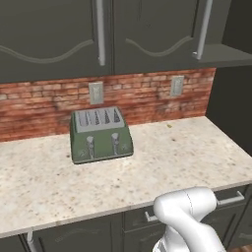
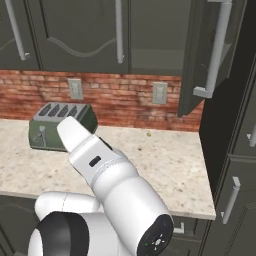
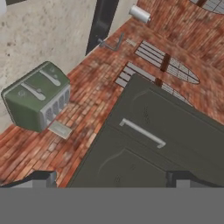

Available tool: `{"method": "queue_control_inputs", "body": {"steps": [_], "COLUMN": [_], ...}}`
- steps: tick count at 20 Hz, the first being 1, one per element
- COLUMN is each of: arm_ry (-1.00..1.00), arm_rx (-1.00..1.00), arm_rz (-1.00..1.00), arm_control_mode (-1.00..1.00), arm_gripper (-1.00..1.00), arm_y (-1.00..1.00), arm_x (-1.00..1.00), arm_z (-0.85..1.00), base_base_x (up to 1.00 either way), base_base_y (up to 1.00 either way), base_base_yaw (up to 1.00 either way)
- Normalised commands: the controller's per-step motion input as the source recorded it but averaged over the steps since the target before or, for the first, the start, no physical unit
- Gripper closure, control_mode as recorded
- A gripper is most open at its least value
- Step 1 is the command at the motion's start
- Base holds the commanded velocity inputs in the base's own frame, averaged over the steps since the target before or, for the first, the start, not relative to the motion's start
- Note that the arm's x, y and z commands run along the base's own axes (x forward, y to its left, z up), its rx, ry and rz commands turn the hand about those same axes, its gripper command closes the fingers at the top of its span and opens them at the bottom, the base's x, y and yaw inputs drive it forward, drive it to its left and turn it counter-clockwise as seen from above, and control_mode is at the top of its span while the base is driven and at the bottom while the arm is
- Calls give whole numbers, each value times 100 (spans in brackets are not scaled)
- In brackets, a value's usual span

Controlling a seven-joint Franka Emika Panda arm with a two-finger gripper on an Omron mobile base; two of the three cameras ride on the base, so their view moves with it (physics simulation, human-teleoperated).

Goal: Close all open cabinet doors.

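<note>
Brick backsplash ran behind a green toaster (image 1: 101,134); one open cabinet door (image 2: 192,65) hung upper right. Gripper (image 3: 113,178) fingertips sat apart, empty. Swinging wide risked striking its edge.

— What do I have on the counter (image 1: 162,162)?

— I see the toaster (image 1: 101,134) near the back edge, left of the middle, against the brick wall (image 1: 138,96). Two outlets (image 1: 96,92) sit on that wall behind it.

— And above?

— The cabinet doors (image 1: 54,34) hang over the back edge; the rightmost door (image 2: 202,55) stands out over the right end.
</note>
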Motion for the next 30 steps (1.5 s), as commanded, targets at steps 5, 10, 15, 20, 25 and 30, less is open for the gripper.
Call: {"method": "queue_control_inputs", "body": {"steps": [5, 10, 15, 20, 25, 30], "arm_ry": [0, 0, 0, 0, 0, 0], "arm_rx": [0, 0, 0, 0, 0, 0], "arm_rz": [0, 0, 0, -3, -15, -19], "arm_control_mode": [100, 100, -100, -100, -100, -100], "arm_gripper": [-100, -100, -100, -100, -100, -100], "arm_y": [0, 0, 0, -2, -17, -15], "arm_x": [0, 0, 0, 0, 0, -1], "arm_z": [0, 0, 0, 1, 14, 25], "base_base_x": [18, 0, 0, 0, 0, 0], "base_base_y": [-29, -1, 0, 0, 0, 0], "base_base_yaw": [-2, 0, 0, 0, 0, 0]}}
